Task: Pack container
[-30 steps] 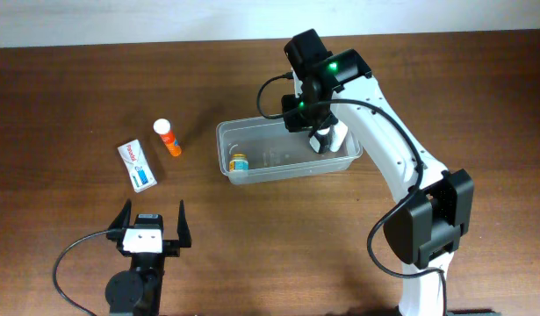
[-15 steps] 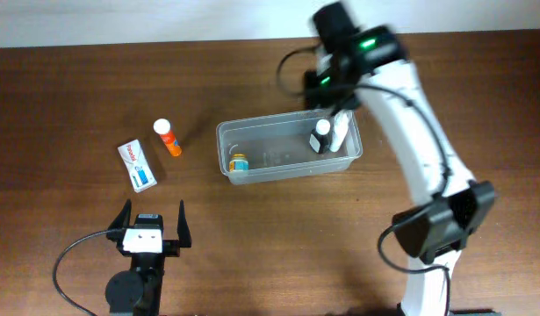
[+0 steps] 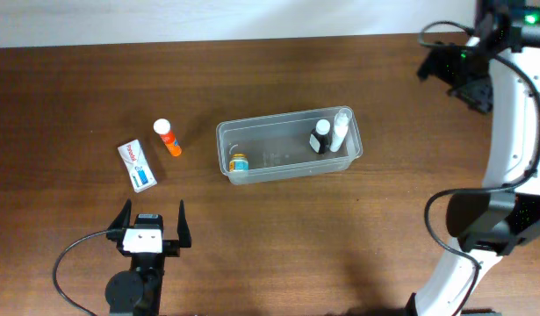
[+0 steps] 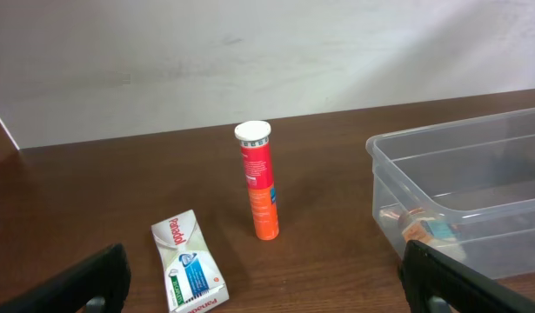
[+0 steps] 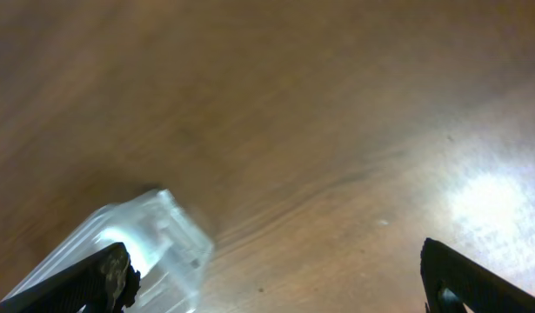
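The container point(image 3: 274, 145) sits near the middle of the table point(image 3: 76, 79), long side across the overhead view. It is a shallow tub of clear, slightly cloudy plastic with rounded corners and a raised rim. Its thin walls let the wood grain and the contents show through. 3 things already stand inside. A small bottle with yellow and blue on it point(image 3: 239, 162) is at the left end. At the right end are a dark bottle with a white cap point(image 3: 320, 140) and, just beside it, a taller white bottle point(image 3: 340, 130). The middle floor is bare, so by my reading there is room for what remains. 2 items wait outside to the left, well apart from the tub. The orange tube point(image 4: 258, 183) is a smooth, glossy cylinder with a ribbed white cap, standing upright on its end. The box point(image 4: 190, 265) is a flat white carton with blue print, lying face up nearer the left arm. The left gripper point(image 3: 154, 215) points toward that pair with its fingers spread wide and nothing between them, probably because those 2 fall on its side. The right gripper point(image 5: 276, 278) hangs off at the far right, clear of the tub, with its fingers also wide apart and empty. Only a blurred corner of the tub shows in its wrist view.
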Available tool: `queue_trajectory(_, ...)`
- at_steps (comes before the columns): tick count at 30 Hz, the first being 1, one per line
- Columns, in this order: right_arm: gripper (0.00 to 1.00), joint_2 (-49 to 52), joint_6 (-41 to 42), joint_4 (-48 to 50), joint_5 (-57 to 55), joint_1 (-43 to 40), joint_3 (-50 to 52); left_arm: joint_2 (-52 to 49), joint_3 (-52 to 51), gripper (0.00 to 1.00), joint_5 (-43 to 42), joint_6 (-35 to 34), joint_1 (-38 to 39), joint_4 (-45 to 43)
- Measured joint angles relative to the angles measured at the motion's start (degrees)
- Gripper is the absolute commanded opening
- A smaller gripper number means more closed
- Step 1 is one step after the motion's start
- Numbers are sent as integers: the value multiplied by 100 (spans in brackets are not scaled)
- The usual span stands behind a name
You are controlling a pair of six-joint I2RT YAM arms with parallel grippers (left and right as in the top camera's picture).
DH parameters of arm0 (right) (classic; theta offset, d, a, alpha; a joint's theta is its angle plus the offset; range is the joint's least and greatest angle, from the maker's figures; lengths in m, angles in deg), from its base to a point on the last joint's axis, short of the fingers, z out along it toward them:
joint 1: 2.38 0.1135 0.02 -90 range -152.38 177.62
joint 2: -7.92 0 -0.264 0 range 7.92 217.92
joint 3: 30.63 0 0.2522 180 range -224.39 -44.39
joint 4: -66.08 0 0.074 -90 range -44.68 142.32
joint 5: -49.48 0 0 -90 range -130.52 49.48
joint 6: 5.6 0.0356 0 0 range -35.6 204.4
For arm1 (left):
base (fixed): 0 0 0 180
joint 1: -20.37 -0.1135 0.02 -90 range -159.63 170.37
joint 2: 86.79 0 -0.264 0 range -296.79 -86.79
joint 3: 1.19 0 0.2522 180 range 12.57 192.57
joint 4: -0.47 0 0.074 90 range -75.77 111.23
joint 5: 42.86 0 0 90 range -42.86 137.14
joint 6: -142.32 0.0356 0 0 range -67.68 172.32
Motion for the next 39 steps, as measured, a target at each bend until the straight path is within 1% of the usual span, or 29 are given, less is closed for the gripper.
queue_trajectory(8,98,0,203,603,4,-636,1047,0,0,99,0,2,0,0)
queue_trajectory(14,98,0,227,942,2,-815,1665,0,0,99,0,0,0,0)
queue_trajectory(24,98,0,227,1010,2,-815,1823,0,-2,99,-79,0,0,-68)
queue_trajectory(28,98,0,227,1008,4,-815,1823,0,7,99,-352,0,0,-719)
queue_trajectory(30,98,0,229,1008,4,-815,1823,0,81,99,-369,0,-2,-828)
queue_trajectory(32,98,0,223,1010,4,-815,1823,-13,315,100,-297,0,-39,-555)
queue_trajectory(34,98,0,229,1010,4,-815,1823,-144,754,99,-136,0,-118,-7)
queue_trajectory(37,98,0,225,1010,4,-815,1823,-713,1716,99,144,9,-304,765)
queue_trajectory(39,98,0,227,1008,4,-815,1825,-1305,2492,99,247,68,-474,1143)
